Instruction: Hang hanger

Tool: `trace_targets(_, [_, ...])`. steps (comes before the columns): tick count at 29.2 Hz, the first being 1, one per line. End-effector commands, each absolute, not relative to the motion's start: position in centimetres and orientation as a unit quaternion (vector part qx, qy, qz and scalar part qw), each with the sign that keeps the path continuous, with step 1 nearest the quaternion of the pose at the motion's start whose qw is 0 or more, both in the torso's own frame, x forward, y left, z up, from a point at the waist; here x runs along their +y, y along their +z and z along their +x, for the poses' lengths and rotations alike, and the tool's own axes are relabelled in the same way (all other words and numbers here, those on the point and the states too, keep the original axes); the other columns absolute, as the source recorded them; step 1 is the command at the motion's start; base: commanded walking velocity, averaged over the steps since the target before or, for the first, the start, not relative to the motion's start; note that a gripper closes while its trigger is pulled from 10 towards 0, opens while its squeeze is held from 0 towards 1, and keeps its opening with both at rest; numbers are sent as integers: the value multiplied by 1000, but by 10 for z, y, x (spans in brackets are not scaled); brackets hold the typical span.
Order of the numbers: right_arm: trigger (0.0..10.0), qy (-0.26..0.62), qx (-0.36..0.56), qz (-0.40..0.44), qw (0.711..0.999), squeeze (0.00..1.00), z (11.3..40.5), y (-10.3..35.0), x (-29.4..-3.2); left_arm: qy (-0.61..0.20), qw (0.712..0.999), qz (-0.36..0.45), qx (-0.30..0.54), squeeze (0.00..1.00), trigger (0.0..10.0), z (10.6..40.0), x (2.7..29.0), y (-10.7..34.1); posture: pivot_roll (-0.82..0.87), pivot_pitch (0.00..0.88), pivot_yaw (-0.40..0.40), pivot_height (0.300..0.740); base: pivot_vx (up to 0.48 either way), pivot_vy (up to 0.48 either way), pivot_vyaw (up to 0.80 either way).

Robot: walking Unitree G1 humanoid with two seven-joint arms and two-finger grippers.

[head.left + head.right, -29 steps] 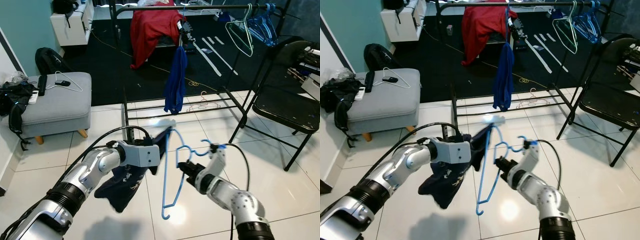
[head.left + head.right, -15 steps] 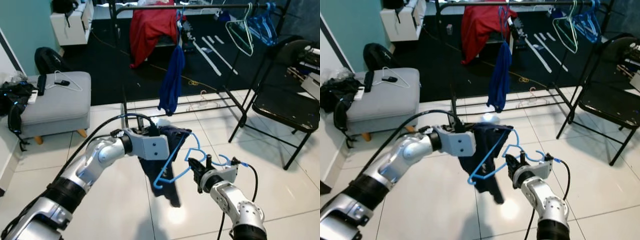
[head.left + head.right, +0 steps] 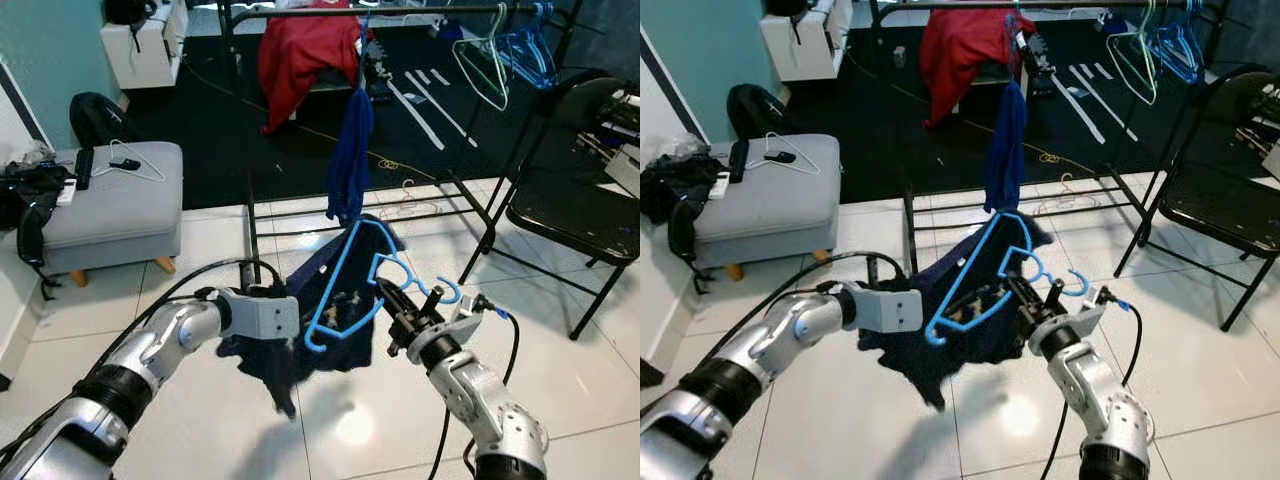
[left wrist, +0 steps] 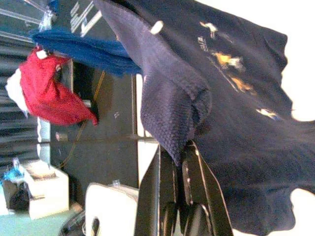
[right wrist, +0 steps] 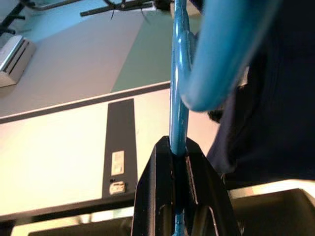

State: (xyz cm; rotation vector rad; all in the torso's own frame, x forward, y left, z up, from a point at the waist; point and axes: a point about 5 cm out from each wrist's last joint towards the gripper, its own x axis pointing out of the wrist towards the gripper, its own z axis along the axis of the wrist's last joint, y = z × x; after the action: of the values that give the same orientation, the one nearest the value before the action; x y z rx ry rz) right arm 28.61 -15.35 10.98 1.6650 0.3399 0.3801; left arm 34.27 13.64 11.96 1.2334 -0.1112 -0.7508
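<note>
A blue plastic hanger is held tilted above the tiled floor, its hook pointing right. My right gripper is shut on its wire near the hook, as the right wrist view confirms. A navy shirt with small orange prints hangs behind the hanger and below it. My left gripper is shut on a fold of that shirt, left of the hanger. Behind stands the black clothes rack, its rail running along the top.
On the rack hang a royal blue garment and several bare hangers; a red garment lies behind it. A black folding chair stands to the right and a grey ottoman to the left. The rack's lower bars cross the floor ahead.
My right arm has lifted and my left has lowered slightly. The hanger has swung up from hanging low to tilted high, and the navy shirt now spreads behind it, closer to the rack.
</note>
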Motion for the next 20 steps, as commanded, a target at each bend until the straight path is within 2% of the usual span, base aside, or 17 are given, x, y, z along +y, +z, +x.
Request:
trace_targets(1, [10000, 172, 141, 729, 647, 0, 283, 113, -157, -338, 749, 568, -34, 0, 10000, 345, 141, 115, -43, 109, 9, 740, 0, 0, 0])
trace_targets(5, [10000, 152, 143, 727, 654, 0, 283, 108, -163, -333, 752, 569, -27, 0, 10000, 346, 146, 117, -46, 110, 13, 740, 0, 0, 0])
trace_targets(6, [10000, 112, 148, 717, 672, 0, 285, 101, -174, -331, 759, 560, -26, 0, 10000, 346, 150, 122, -44, 111, 14, 740, 0, 0, 0])
trace_targets(7, [10000, 112, 148, 717, 672, 0, 285, 101, -174, -331, 759, 560, -26, 0, 10000, 346, 150, 122, -44, 111, 14, 740, 0, 0, 0])
trace_targets(8, [10000, 70, 158, 701, 692, 0, 288, 92, -184, -333, 766, 549, -33, 0, 10000, 344, 152, 127, -43, 113, 15, 740, 0, 0, 0])
trace_targets(9, [10000, 70, 158, 701, 692, 0, 288, 92, -184, -333, 766, 549, -33, 0, 10000, 344, 152, 127, -43, 113, 15, 740, 0, 0, 0])
trace_targets(11, [10000, -3, 182, 669, 721, 0, 292, 78, -199, -351, 793, 491, -80, 0, 10000, 336, 143, 144, -39, 115, 12, 740, 0, 0, 0])
trace_targets(12, [10000, -3, 182, 669, 721, 0, 292, 78, -199, -351, 793, 491, -80, 0, 10000, 336, 143, 144, -39, 115, 12, 740, 0, 0, 0])
trace_targets(15, [10000, -17, 225, 619, 753, 0, 291, 71, -197, -381, 819, 400, -158, 0, 10000, 325, 120, 168, -40, 118, 8, 740, 0, 0, 0])
trace_targets(16, [10000, -17, 225, 619, 753, 0, 291, 71, -197, -381, 819, 400, -158, 0, 10000, 325, 120, 168, -40, 118, 8, 740, 0, 0, 0])
trace_targets(18, [10000, 7, 273, 533, 801, 0, 288, 66, -188, -409, 820, 355, -188, 0, 10000, 318, 105, 180, -39, 119, 4, 740, 0, 0, 0])
trace_targets(19, [10000, 7, 273, 533, 801, 0, 288, 66, -188, -409, 820, 355, -188, 0, 10000, 318, 105, 180, -39, 119, 4, 740, 0, 0, 0])
trace_targets(20, [10000, 40, 305, 436, 846, 0, 287, 63, -180, -430, 815, 343, -183, 0, 10000, 315, 95, 182, -39, 119, 4, 740, 0, 0, 0])
